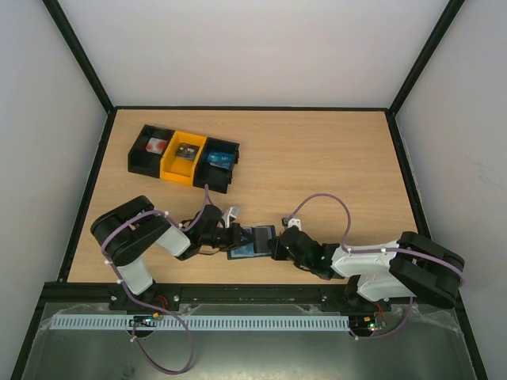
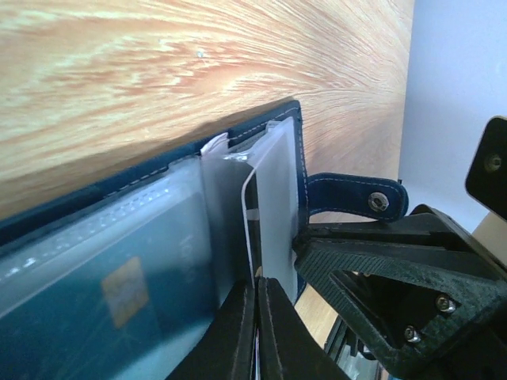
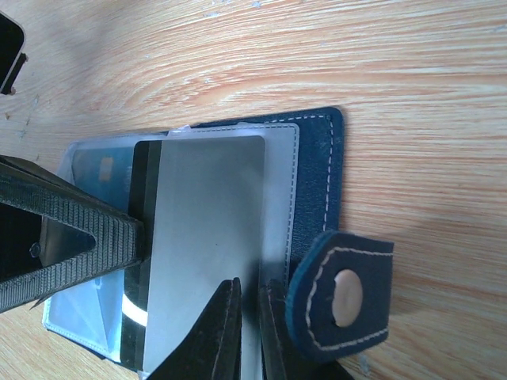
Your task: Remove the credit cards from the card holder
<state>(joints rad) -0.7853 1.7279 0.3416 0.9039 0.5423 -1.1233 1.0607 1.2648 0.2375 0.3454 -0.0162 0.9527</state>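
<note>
Grey with a black stripe, one credit card (image 3: 206,229) is sticking partway out of the card holder (image 3: 317,174), which is lying open on the table (image 3: 412,95) between our two arms. We are clenching the left gripper (image 2: 257,301) on the card's striped end, while the right gripper (image 3: 247,317) is pinching the holder's clear pocket edge beside the snap tab (image 3: 341,297). We are judging that the clean way is sliding the card flat along its pocket toward the left arm, with the holder pinned down. A blue card (image 2: 119,293) is sitting in another sleeve.
</note>
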